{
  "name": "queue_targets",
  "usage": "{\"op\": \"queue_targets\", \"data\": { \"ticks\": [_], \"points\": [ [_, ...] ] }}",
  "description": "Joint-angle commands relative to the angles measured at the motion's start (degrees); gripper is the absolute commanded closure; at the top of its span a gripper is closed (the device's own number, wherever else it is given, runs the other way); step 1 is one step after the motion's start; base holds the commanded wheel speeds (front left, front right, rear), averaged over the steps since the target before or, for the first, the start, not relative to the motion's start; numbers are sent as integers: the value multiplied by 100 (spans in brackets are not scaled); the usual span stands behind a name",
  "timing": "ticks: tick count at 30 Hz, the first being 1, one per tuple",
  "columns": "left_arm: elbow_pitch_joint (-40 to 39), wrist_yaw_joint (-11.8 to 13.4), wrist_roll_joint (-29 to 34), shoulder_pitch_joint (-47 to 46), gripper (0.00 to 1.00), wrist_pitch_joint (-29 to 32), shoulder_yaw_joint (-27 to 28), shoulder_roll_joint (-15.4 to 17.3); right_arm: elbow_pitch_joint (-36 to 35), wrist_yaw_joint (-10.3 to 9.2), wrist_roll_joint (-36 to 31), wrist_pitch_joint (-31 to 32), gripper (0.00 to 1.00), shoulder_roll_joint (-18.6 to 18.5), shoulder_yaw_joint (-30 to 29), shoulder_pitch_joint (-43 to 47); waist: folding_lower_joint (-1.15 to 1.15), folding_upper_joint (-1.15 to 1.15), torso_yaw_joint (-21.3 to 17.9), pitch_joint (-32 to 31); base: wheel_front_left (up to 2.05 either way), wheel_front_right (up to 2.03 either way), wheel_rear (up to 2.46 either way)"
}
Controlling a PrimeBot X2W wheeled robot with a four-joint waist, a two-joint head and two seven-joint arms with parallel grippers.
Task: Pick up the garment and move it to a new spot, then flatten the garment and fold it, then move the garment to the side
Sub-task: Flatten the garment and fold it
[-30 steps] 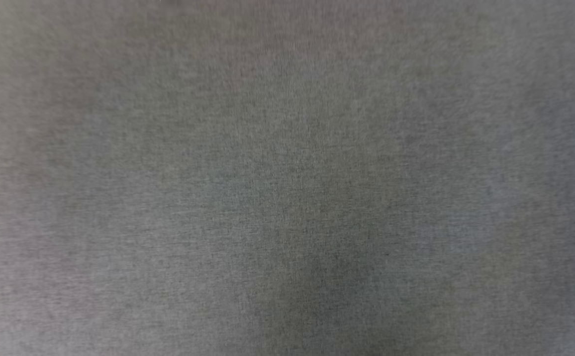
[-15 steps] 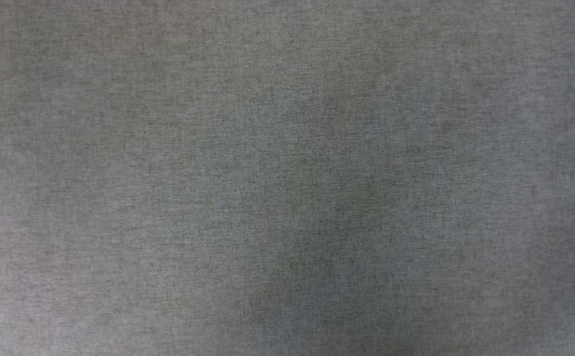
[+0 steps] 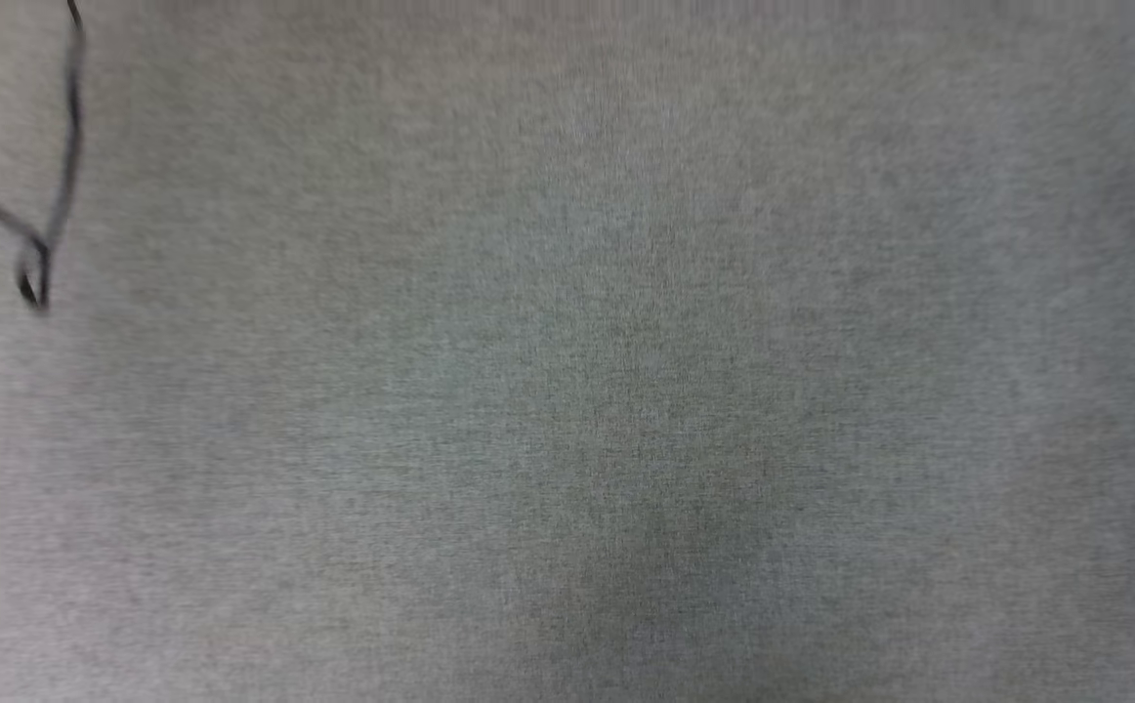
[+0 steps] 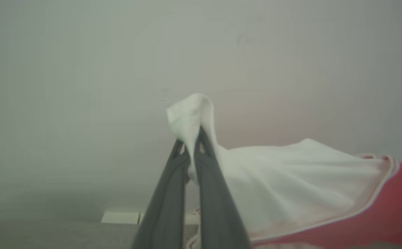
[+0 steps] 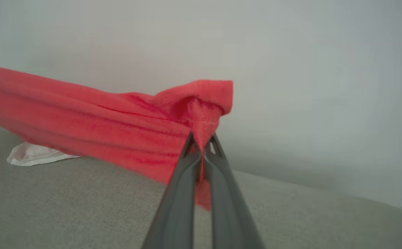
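The left fingers (image 4: 168,207) pinch a white sleeve of the shirt (image 4: 291,180); the right fingers (image 5: 178,207) pinch its red edge. It stretches over grey cloth (image 5: 66,207), one white bit resting there.

Grey woven surface (image 3: 626,391); thin dark cord (image 3: 64,146) loops at upper left.

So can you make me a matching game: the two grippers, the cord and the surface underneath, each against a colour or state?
1 left gripper
2 right gripper
3 cord
4 surface

a shut on the red part of the shirt
b grey, woven
c shut on the white part of the shirt
d thin, dark, looped

Pairs: 1-c, 2-a, 3-d, 4-b
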Motion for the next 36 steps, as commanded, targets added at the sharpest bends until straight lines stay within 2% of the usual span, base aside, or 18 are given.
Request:
{"op": "queue_targets", "data": {
  "ticks": [1,6,10,13,18,24,28,32,36],
  "points": [
    [-38,16,-54,494,100,-46,-44,99,-62,-12,104,-61,100,-114,74,452,-1,0,58,-520,0,0,0],
    [-352,16,-129,1900,100,-58,-224,312,-355,-13,423,23,100,-230,378,1710,-1,0,93,-1216,0,0,0],
    [-725,172,-348,3105,100,-20,-136,492,-726,-15,705,240,100,-389,475,2687,-1,0,67,-1694,0,0,0],
    [-1115,412,-555,4068,100,45,-31,658,-1063,-20,811,414,100,-546,400,3399,-1,0,40,-2014,0,0,0],
    [-2164,971,-874,5594,100,133,147,827,-1707,-40,780,637,100,-682,0,4660,-1,0,62,-2361,0,0,0],
    [-3469,1737,-1338,7397,100,304,380,933,-2591,-42,593,1008,100,-455,-852,6400,-1,0,115,-2854,0,0,0],
    [-4251,2151,-1518,8271,100,482,452,1066,-3329,-42,445,1384,100,-84,-1439,7458,-1,0,169,-3061,0,0,0],
    [-4926,2498,-1663,8929,100,632,516,1184,-4096,-41,132,1815,100,261,-1918,8272,-1,0,211,-3149,0,0,0],
    [-5516,2716,-1686,9183,100,658,613,1284,-4781,-39,-96,2233,100,572,-2249,8693,-1,0,246,-3064,0,0,0]
  ]
}}
